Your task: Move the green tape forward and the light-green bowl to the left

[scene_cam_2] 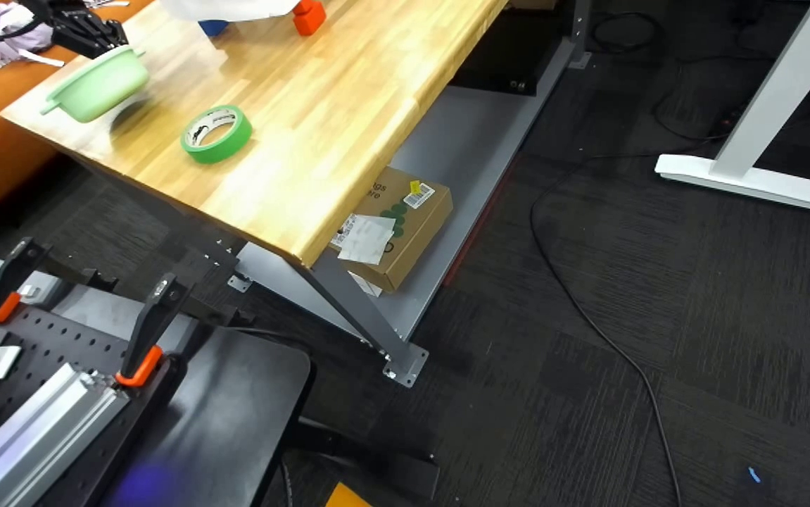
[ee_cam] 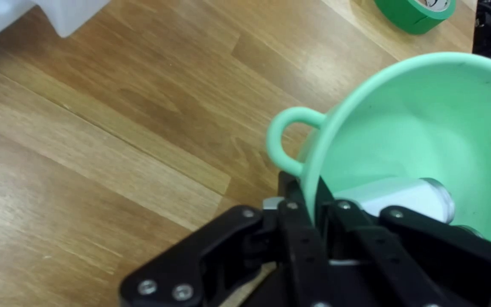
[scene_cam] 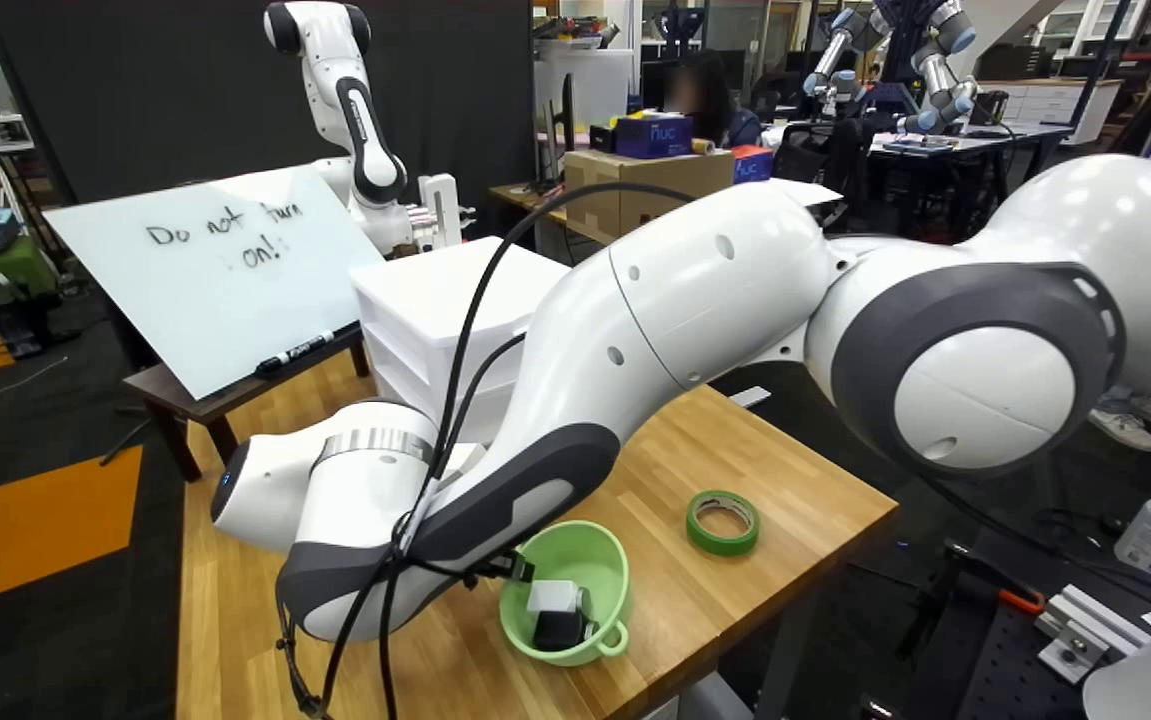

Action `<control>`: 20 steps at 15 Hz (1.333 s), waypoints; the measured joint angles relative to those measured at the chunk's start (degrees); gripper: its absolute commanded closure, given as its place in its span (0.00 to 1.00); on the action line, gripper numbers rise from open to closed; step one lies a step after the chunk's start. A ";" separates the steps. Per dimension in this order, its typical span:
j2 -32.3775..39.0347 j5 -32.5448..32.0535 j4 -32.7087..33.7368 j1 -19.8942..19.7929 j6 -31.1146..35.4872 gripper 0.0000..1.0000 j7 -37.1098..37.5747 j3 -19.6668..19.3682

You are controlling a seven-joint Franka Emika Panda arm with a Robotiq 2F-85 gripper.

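Observation:
The light-green bowl [scene_cam: 600,550] is tilted and held above the wooden table; in an exterior view the bowl [scene_cam_2: 98,86] has a shadow below it. My gripper [ee_cam: 307,187] is shut on its rim beside the loop handle in the wrist view. The gripper [scene_cam_2: 105,46] also shows at the bowl's far side, and the arm mostly hides it elsewhere. A white cylinder [ee_cam: 403,198] and a dark item [scene_cam: 560,630] lie inside the bowl. The green tape [scene_cam: 725,546] lies flat on the table, apart from the bowl; it also shows in an exterior view [scene_cam_2: 225,146] and the wrist view [ee_cam: 416,21].
A white drawer unit [scene_cam: 440,320] stands on the table [scene_cam: 785,480] behind the arm. A whiteboard [scene_cam: 225,270] leans beyond it. A red block [scene_cam_2: 308,20] and a blue thing [scene_cam_2: 214,27] are at the table's far part. The tape lies near the table's edge.

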 measured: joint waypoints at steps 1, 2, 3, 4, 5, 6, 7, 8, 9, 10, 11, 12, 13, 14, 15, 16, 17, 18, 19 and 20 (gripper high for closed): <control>0.01 0.00 0.03 0.00 -0.07 0.91 0.00 0.00; 0.01 0.00 0.05 0.00 -0.11 0.91 -0.01 0.00; 0.02 0.00 0.08 0.01 -0.13 0.91 -0.01 0.00; 0.03 0.00 0.09 0.01 -0.14 0.91 -0.01 0.00; 0.03 0.00 0.11 0.01 -0.16 0.66 -0.01 0.00; 0.04 0.00 0.12 0.02 -0.17 0.65 -0.02 0.00; 0.07 0.04 0.11 0.01 -0.14 0.60 -0.01 0.00; 0.12 0.05 0.10 0.01 -0.14 0.53 0.00 0.00; 0.16 0.06 0.09 0.01 -0.14 0.45 0.05 0.00; 0.18 0.06 0.08 0.00 -0.14 0.37 0.15 0.00; 0.18 0.06 0.08 -0.03 -0.14 0.31 0.27 0.00; 0.18 0.06 0.08 -0.07 -0.14 0.23 0.38 0.00; 0.18 0.06 0.08 -0.11 -0.14 0.16 0.46 0.00; 0.18 0.06 0.08 -0.15 -0.14 0.09 0.52 0.00; 0.18 0.06 0.08 -0.18 -0.14 0.03 0.56 -0.01; 0.18 0.06 0.08 -0.20 -0.14 0.00 0.59 -0.01; 0.18 0.06 0.08 -0.20 -0.14 0.00 0.63 -0.01; 0.18 0.06 0.08 -0.18 -0.14 0.00 0.74 -0.01; 0.18 0.06 0.08 -0.08 -0.17 0.00 0.99 -0.01; 0.18 0.06 0.08 0.14 -0.20 0.00 1.32 0.00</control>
